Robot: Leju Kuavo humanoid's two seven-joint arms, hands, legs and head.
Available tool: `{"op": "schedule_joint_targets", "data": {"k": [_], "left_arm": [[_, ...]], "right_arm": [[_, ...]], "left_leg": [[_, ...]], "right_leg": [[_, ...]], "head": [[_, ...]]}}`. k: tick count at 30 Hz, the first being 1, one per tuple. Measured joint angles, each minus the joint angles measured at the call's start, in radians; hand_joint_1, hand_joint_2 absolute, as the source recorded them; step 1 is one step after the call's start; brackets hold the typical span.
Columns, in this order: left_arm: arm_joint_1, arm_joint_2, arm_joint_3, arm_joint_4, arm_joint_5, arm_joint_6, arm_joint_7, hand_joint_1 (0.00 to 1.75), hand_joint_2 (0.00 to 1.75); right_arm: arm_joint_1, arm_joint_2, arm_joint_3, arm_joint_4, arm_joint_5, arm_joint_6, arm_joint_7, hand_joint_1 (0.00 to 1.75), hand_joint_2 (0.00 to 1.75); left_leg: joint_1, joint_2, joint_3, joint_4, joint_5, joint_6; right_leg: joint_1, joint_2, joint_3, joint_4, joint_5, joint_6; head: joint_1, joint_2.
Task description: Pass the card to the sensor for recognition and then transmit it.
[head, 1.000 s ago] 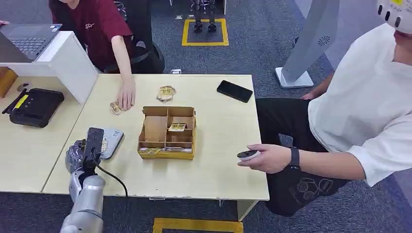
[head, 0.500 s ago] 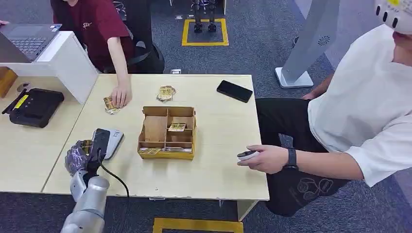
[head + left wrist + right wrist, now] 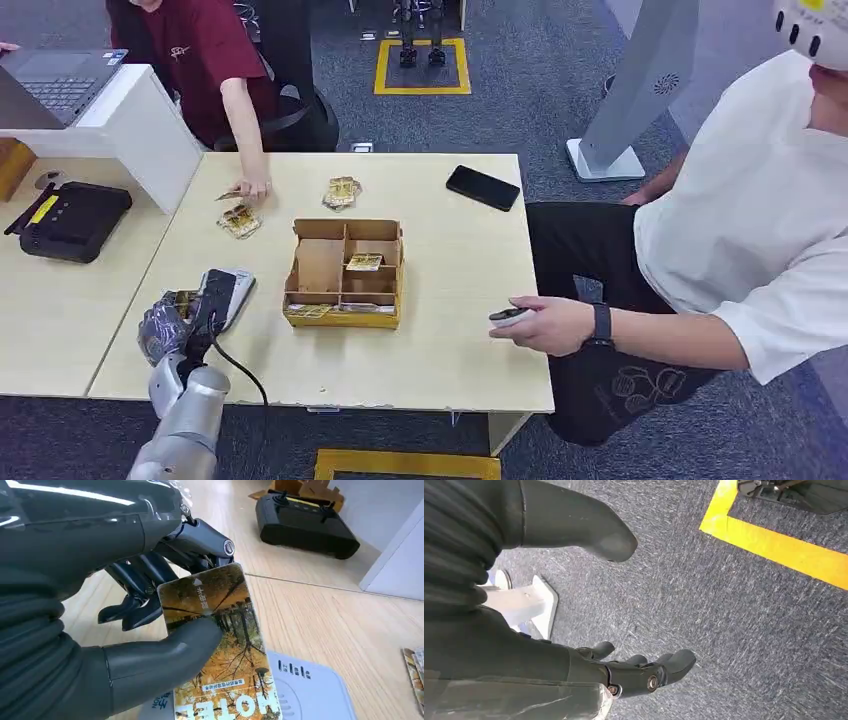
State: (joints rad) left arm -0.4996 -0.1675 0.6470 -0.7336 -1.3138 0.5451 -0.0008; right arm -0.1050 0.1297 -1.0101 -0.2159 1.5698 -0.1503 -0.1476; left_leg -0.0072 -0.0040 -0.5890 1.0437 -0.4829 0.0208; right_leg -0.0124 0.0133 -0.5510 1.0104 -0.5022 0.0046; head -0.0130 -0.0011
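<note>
- I see my left hand point(image 3: 150, 630) pinching the card point(image 3: 220, 645) between thumb and fingers; its printed face is toward the wrist camera.
- The card sits just above the sensor point(image 3: 310, 690), a pale grey pad on the table point(image 3: 450, 260) right under the hand; I cannot tell whether they touch.
- Ahead of the hand lies a black controller point(image 3: 305, 525), well apart.
- To the hand's right stands a divided box point(image 3: 345, 272) with cards in it.
- My right hand point(image 3: 644, 672) hangs over grey carpet point(image 3: 734, 620), fingers loosely spread, holding nothing.
</note>
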Motion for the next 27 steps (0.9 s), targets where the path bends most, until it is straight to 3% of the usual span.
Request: {"op": "schedule_joint_targets", "data": {"k": [18,22,25,27], "left_arm": [[0.0,-0.003,0.0,0.003,0.024,-0.009,-0.04,1.75,1.75],[0.0,-0.018,0.001,-0.02,0.144,-0.075,-0.147,1.75,1.75],[0.0,-0.041,0.004,-0.078,0.357,-0.207,-0.277,1.75,1.75],[0.001,-0.062,0.002,-0.145,0.5,-0.291,-0.324,1.75,1.75]], "right_arm": [[0.0,0.001,0.003,0.0,0.0,0.0,0.0,0.0,1.75],[0.0,0.001,0.003,0.0,0.0,0.0,0.005,0.0,1.75],[0.0,0.001,0.003,0.0,0.0,0.001,0.008,0.0,1.75],[0.0,0.001,0.003,0.0,0.0,0.002,0.013,0.0,1.75]], "left_leg": [[0.0,0.0,0.0,0.0,0.0,0.0],[0.0,0.0,0.0,0.0,0.0,0.0],[0.0,0.0,0.0,0.0,0.0,0.0],[0.0,0.0,0.0,0.0,0.0,0.0]], "right_leg": [[0.0,0.0,0.0,0.0,0.0,0.0],[0.0,0.0,0.0,0.0,0.0,0.0],[0.0,0.0,0.0,0.0,0.0,0.0],[0.0,0.0,0.0,0.0,0.0,0.0]], "head": [[0.0,0.0],[0.0,0.0],[0.0,0.0],[0.0,0.0]]}}
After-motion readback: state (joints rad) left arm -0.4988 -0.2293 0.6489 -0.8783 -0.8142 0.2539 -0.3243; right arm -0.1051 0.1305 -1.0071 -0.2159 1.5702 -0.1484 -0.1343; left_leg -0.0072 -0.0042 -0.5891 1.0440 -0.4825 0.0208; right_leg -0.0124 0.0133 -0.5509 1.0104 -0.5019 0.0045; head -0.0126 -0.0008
